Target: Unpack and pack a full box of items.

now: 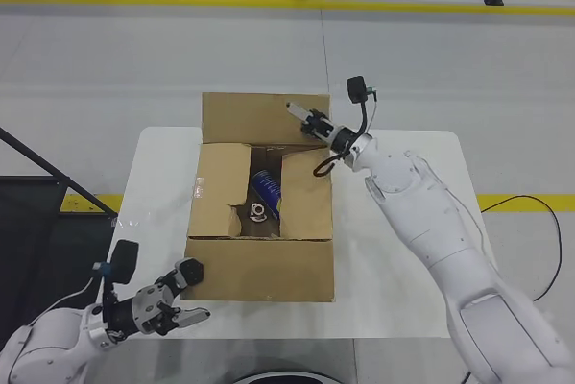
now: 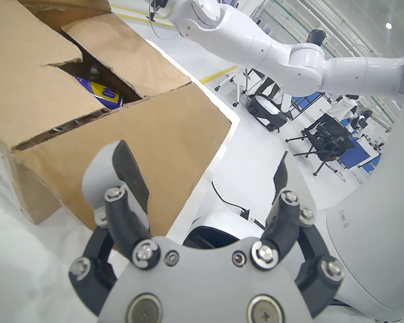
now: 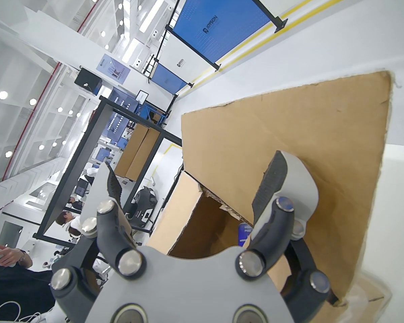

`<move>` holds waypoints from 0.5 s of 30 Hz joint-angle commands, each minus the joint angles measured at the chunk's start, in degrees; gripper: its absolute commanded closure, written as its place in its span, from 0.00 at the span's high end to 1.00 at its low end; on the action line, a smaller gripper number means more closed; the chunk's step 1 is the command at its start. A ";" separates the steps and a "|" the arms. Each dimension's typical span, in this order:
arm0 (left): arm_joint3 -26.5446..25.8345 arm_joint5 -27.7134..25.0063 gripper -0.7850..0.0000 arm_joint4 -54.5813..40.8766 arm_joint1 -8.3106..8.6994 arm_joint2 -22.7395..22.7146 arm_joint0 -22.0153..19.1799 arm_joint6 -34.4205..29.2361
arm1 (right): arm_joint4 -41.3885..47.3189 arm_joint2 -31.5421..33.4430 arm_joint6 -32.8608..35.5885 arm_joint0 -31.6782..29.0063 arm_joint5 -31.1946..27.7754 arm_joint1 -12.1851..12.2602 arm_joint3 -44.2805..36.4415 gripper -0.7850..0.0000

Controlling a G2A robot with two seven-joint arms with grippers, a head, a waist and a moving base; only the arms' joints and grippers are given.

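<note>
A brown cardboard box (image 1: 263, 274) stands mid-table with its flaps partly open. The far flap (image 1: 253, 117) is folded outward, and the two side flaps lean over the opening. In the gap lie a blue and yellow can (image 1: 266, 184) and a small metal item (image 1: 256, 209); the can (image 2: 101, 94) also shows through the flaps. My right gripper (image 1: 306, 120) hovers over the far flap (image 3: 289, 129) at the box's far right corner, open and holding nothing (image 3: 193, 169). My left gripper (image 1: 196, 293) is open and empty near the box's near left corner, facing the box wall (image 2: 161, 136).
The white table (image 1: 402, 278) has bare room to the right of the box and along its near edge. A black frame (image 1: 28, 154) stands off the table's left side. Chairs and carts (image 2: 326, 142) stand in the room behind.
</note>
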 commanded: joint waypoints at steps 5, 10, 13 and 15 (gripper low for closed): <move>0.01 0.08 1.00 0.57 0.38 -0.15 1.00 0.83 | 2.45 -0.51 0.29 1.29 -2.03 -1.95 6.04 1.00; -0.04 0.17 1.00 0.83 0.70 0.32 1.18 1.21 | 3.25 -0.66 0.74 2.52 -2.78 -3.24 9.56 1.00; 0.00 0.13 1.00 0.87 0.92 0.54 1.18 1.24 | 3.55 -0.59 1.07 3.14 -3.40 -3.86 10.99 1.00; 0.03 0.15 1.00 0.87 1.06 0.60 1.17 1.38 | 3.76 -0.43 1.12 3.45 -4.20 -4.21 11.61 1.00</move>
